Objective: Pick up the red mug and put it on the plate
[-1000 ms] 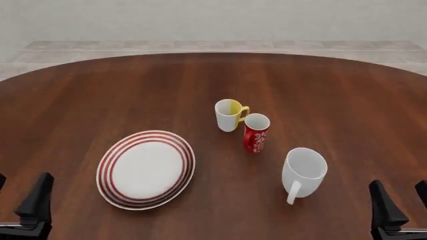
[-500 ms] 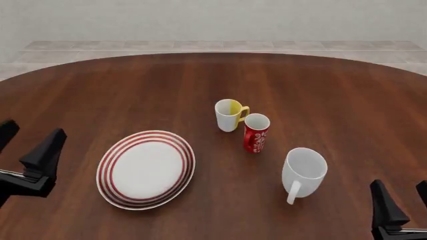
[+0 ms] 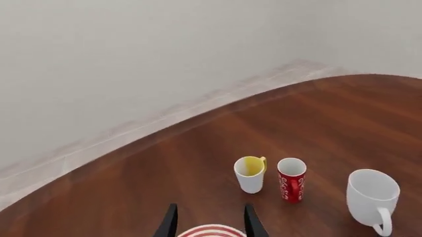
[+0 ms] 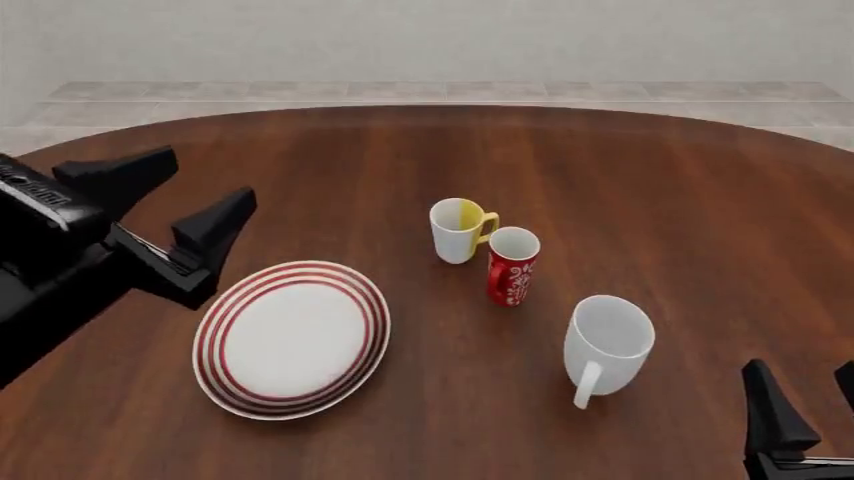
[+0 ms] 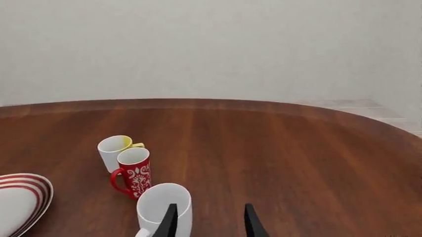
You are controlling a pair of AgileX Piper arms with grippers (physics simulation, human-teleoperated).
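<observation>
The red mug [image 4: 513, 265] with a white floral pattern stands upright near the table's middle, and also shows as the red mug [image 3: 291, 179] and the red mug [image 5: 134, 173] in the wrist views. The plate [image 4: 292, 339], white with red rings, lies to its left, nearer the front; its rim [image 3: 209, 230] peeks into the left wrist view. My left gripper [image 4: 190, 198] hovers open above the table, left of and short of the plate, holding nothing. My right gripper [image 4: 814, 395] sits open and empty at the front right edge of the front view, partly cut off.
A white-and-yellow mug [image 4: 459, 230] stands right behind the red mug, almost touching it. A larger plain white mug [image 4: 607, 346] stands to the front right of the red one, its handle toward me. The round dark wooden table [image 4: 667, 180] ends at a floor strip and wall.
My left arm has risen from the front left corner and swung forward and right, to above the table beside the plate. The right gripper and all the mugs have stayed put.
</observation>
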